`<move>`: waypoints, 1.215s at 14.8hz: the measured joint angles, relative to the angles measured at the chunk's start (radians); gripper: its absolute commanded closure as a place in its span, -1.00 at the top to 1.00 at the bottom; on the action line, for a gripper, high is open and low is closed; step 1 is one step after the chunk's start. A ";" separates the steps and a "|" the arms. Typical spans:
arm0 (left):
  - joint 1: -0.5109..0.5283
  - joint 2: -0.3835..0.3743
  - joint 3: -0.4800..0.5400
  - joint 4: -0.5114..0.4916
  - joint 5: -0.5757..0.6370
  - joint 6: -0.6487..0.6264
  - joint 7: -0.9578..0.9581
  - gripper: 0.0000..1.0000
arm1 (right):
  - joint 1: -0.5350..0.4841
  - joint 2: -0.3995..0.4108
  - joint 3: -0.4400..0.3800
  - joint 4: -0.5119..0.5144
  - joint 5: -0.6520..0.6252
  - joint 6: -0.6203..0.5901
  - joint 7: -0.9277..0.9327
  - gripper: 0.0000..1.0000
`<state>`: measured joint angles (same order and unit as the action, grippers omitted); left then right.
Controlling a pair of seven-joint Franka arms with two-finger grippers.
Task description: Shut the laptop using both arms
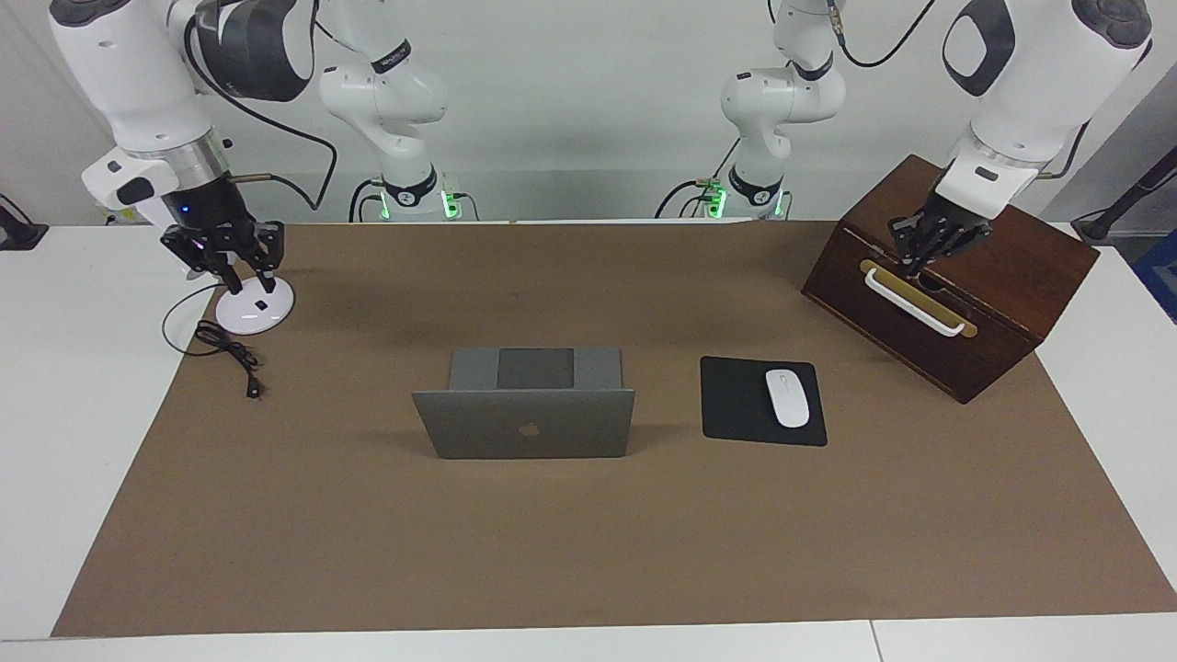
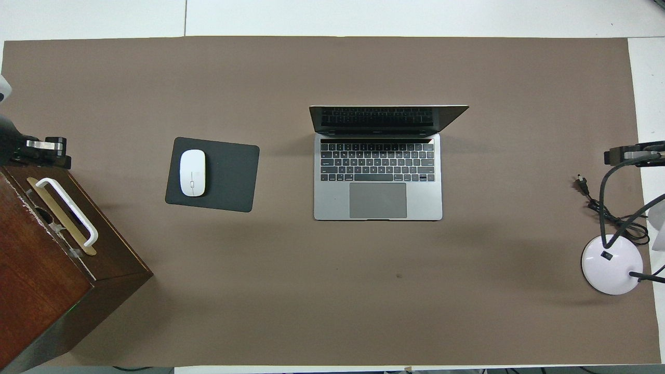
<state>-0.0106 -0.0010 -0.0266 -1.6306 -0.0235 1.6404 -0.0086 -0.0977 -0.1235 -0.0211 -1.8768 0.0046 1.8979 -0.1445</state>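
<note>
Left claw [image 1: 922,246] closed over wooden box [image 1: 1011,303], right claw [image 1: 241,267] half open, open laptop [image 1: 524,423] between, well apart.
</note>
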 measured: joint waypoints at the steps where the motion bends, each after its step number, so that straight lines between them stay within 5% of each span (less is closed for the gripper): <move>1: 0.000 0.000 -0.001 -0.002 0.000 0.031 0.000 -1.00 | 0.000 0.002 0.000 0.000 -0.010 0.014 0.000 -1.00; 4: 0.000 0.001 -0.004 -0.021 -0.005 0.149 0.000 -1.00 | 0.000 0.042 0.000 0.051 -0.034 0.061 -0.001 -1.00; 10: 0.001 -0.018 -0.004 -0.114 -0.080 0.219 0.000 -1.00 | 0.060 0.306 0.009 0.405 -0.034 -0.030 0.018 -1.00; 14: -0.051 -0.097 -0.017 -0.306 -0.089 0.365 -0.001 -1.00 | 0.200 0.504 0.012 0.611 -0.054 -0.058 0.175 -1.00; 18: -0.169 -0.212 -0.023 -0.578 -0.110 0.631 -0.047 -1.00 | 0.349 0.582 0.013 0.697 -0.071 -0.075 0.393 -1.00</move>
<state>-0.1797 -0.2131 -0.0492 -2.2091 -0.1335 2.2713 -0.0558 0.2517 0.4584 -0.0080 -1.1803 -0.0665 1.8232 0.2484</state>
